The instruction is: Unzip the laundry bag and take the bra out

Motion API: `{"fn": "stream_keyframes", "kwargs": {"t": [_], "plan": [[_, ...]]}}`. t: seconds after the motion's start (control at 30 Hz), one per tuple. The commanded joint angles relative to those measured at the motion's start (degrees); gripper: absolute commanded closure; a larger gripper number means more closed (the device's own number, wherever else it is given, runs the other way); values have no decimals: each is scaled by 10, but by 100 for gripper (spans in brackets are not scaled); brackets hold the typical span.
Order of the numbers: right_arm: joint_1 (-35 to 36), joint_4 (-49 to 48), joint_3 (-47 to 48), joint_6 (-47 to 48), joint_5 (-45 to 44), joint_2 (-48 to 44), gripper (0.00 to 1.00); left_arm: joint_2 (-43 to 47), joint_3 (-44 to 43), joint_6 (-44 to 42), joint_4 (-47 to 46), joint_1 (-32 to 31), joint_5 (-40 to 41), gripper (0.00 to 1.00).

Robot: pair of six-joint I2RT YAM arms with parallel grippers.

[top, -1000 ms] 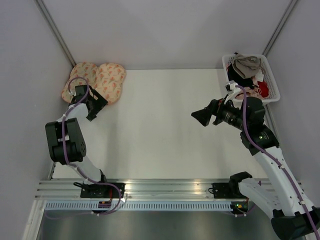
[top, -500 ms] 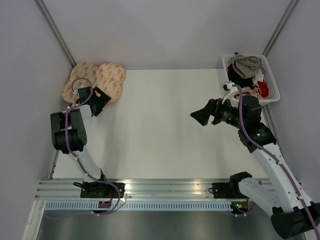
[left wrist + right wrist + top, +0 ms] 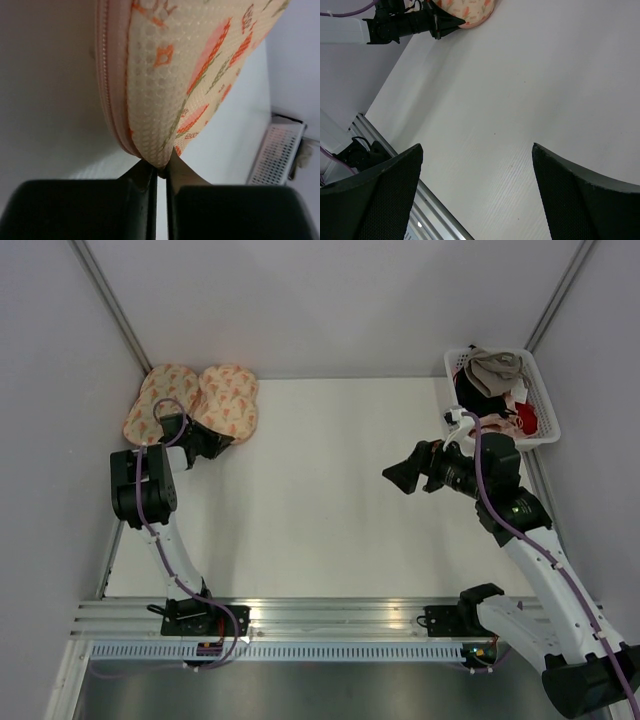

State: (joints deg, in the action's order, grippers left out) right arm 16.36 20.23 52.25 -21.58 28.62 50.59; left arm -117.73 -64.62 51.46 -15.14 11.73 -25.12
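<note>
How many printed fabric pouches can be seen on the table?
2, side by side in the far left corner: the left pouch by the wall, the right pouch with its near edge pinched by the left gripper. No others show.

Bright, even, diffuse light, soft faint shadows, glare on the rail (image 3: pixel 300 612), close-up blur on the left fingers (image 3: pixel 75 210).

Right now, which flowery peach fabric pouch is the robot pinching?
The right-hand peach pouch: the left gripper is shut on its near edge, not on the left-hand pouch.
</note>
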Motion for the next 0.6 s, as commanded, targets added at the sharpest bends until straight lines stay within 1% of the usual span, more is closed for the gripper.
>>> {"fn": "stream_keyframes", "kwargs": {"t": [0.0, 0.03, 0.07, 0.1, 0.13, 0.17, 0.23, 0.27, 0.3, 0.33, 0.37, 0.4, 0.47, 0.5, 0.53, 0.57], "plan": [[0, -12, -7, 7, 4, -9, 7, -1, -42, 34, -41, 0, -136, 98], [0, -13, -11, 7, 3, -10, 7, 3, -45, 38, -41, -2, -160, 98], [0, -16, -13, 5, -7, -14, 8, 8, -50, 39, -40, -4, -211, 98], [0, -16, -14, 3, -14, -16, 2, 13, -53, 42, -39, -8, -235, 98], [1, -18, -17, 1, -22, -19, 2, 18, -57, 37, -32, -12, -262, 98], [0, -20, -20, -2, -45, -29, 2, 31, -70, 30, 3, -16, -308, 98], [0, -25, -22, -4, -66, -39, 2, 45, -92, -20, 69, -35, -353, 98], [0, -24, -22, -6, -80, -47, 2, 57, -114, -43, 161, -42, -393, 98], [0, -21, -22, -6, -104, -50, 2, 64, -122, -90, 199, -61, -414, 98], [0, -18, -20, -1, -111, -51, 2, 69, -129, -114, 240, -70, -436, 98], [0, -15, -18, -2, -123, -50, 2, 73, -139, -141, 276, -80, -480, 98], [0, -11, -16, -1, -139, -47, 2, 84, -142, -205, 356, -102, -497, 98], [0, -6, -14, -2, -150, -38, 2, 95, -155, -292, 449, -130, -499, 98], [1, -4, -12, -4, -157, -33, 2, 101, -161, -371, 550, -153, -490, 98], [0, 1, -9, -4, -160, -29, 2, 108, -160, -389, 570, -165, -476, 98], [0, 2, -8, -7, -161, -18, 2, 115, -150, -402, 588, -179, -436, 98]]}}
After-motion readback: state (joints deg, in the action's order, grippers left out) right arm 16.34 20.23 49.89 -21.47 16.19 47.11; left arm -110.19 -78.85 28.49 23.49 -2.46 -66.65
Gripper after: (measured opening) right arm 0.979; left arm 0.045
